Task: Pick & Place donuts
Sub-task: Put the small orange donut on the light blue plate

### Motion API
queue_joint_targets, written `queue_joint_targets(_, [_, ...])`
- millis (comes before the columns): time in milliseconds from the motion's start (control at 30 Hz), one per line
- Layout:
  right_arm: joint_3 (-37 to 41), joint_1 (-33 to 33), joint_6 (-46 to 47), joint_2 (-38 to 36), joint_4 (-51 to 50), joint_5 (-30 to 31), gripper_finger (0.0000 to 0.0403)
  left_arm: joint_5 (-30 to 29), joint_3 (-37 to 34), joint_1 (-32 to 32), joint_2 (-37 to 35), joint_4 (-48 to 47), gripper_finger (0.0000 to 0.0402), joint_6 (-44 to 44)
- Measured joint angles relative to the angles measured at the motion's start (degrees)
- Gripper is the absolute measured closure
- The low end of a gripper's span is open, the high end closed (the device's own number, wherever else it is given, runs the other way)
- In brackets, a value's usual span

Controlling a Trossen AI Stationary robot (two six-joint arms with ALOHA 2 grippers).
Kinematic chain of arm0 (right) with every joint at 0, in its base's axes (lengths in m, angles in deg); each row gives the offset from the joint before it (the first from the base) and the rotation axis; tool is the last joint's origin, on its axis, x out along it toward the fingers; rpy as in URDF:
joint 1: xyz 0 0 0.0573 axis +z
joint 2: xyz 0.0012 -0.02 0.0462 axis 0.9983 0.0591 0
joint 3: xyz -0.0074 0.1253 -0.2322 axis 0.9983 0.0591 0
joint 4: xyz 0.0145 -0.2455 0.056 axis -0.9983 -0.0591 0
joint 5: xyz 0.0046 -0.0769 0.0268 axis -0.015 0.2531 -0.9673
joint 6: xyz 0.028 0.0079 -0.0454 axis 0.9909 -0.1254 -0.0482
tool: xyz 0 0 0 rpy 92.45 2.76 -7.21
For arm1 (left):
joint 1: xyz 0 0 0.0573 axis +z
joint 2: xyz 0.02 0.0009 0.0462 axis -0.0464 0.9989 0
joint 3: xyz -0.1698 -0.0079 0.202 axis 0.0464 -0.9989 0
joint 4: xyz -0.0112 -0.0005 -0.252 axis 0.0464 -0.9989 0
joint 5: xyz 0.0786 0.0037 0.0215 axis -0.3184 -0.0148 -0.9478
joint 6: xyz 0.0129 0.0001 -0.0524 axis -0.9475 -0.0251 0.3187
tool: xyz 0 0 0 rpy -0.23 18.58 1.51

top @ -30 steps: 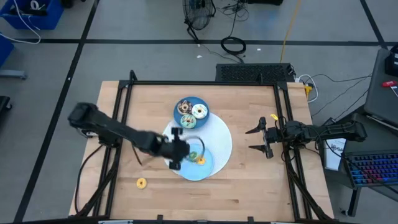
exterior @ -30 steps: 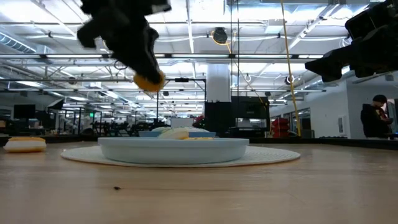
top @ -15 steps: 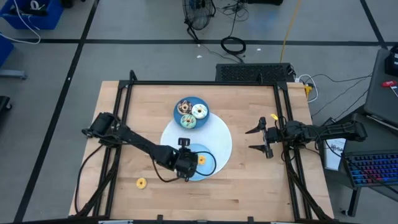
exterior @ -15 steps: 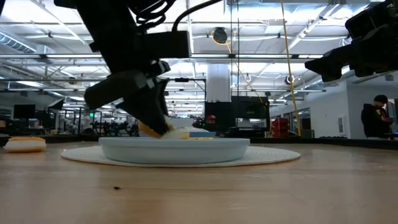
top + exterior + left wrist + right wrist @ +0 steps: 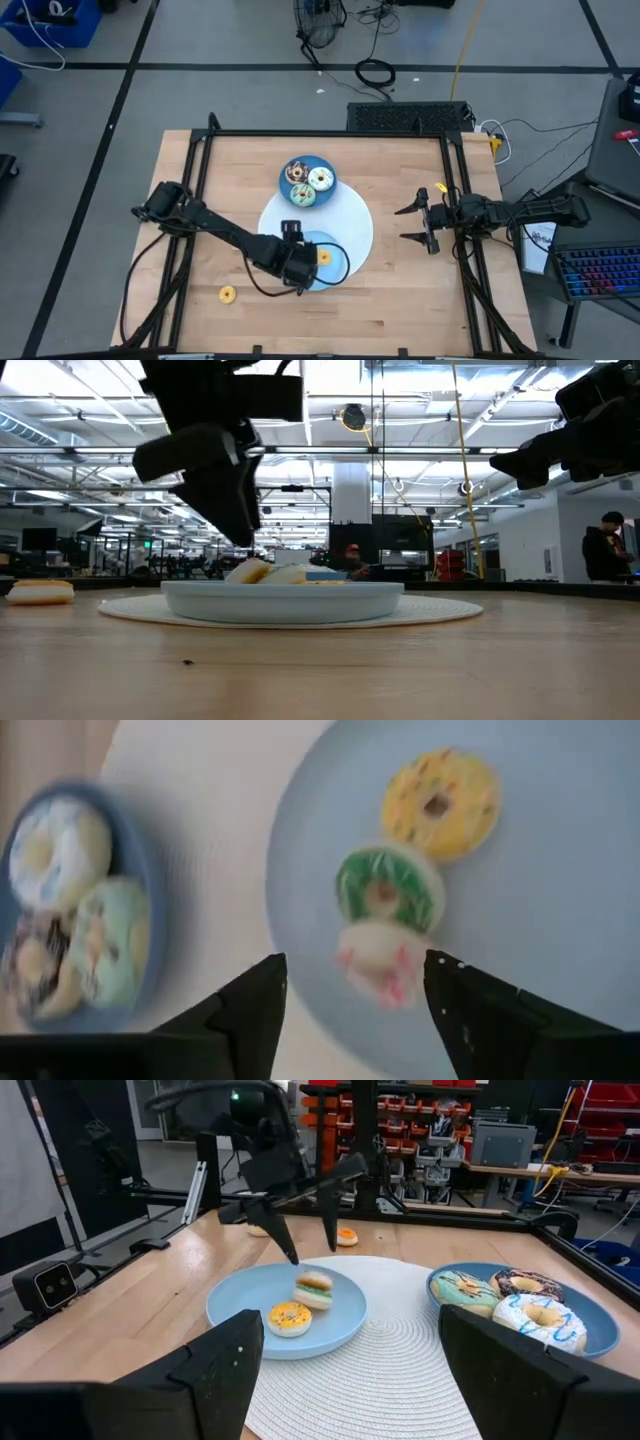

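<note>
My left gripper (image 5: pixel 355 1010) hangs open just above the light blue plate (image 5: pixel 343 262), touching nothing. A tiny white-and-pink donut (image 5: pixel 378 960) lies on the plate below the gap between its fingers. A tiny green donut (image 5: pixel 385 890) is right against that one, and a yellow one (image 5: pixel 435 802) lies beyond. Three larger donuts sit on the dark blue plate (image 5: pixel 307 178). Another tiny orange donut (image 5: pixel 228 294) lies on the bare wood near the front left. My right gripper (image 5: pixel 415 222) waits open at the table's right side.
Both plates rest on a round white mat (image 5: pixel 355 215) in the middle of the table. A black frame (image 5: pixel 455 200) borders the wooden top. Bare wood stretches along the front and right of the mat. A person (image 5: pixel 605 550) stands far off in the room.
My left gripper has come down toward the table's near edge onto the light blue plate, carrying a tiny pale donut. It has tipped steeper and opened, and the donut now lies on the plate beside the green one.
</note>
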State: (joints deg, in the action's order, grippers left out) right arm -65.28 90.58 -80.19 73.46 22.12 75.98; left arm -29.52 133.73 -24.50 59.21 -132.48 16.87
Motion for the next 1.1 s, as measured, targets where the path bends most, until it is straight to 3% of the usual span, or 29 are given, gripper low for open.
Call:
queue_joint_targets(200, [0.00, 0.00, 0.00, 0.00, 0.03, 0.00, 0.0115, 4.64, 2.90, -0.09, -0.04, -10.99, 0.0160, 9.28])
queue_joint_targets(333, [-0.01, 0.00, 0.00, 0.00, 0.02, 0.00, 0.0114, 6.94, 4.27, -0.12, -0.09, -23.73, 0.0160, 26.37])
queue_joint_targets(433, [-0.01, 0.01, 0.00, 0.00, 0.03, 0.00, 0.0115, 12.95, 3.55, 0.38, -0.09, -31.57, 0.0160, 37.62])
queue_joint_targets(567, [0.00, 0.00, 0.00, 0.00, 0.02, 0.00, 0.0114, 21.30, 2.18, 1.24, -0.09, -36.89, 0.0160, 45.98])
queue_joint_targets(867, [0.00, 0.00, 0.00, 0.00, 0.01, 0.00, 0.0115, 25.93, -6.24, 2.58, -2.21, -36.58, 0.0160, 44.74])
queue_joint_targets(1100, [0.00, 0.00, -0.01, 0.02, 0.28, 0.00, 0.0115, 28.51, -21.48, 4.57, -16.26, -21.14, 0.0160, 47.01])
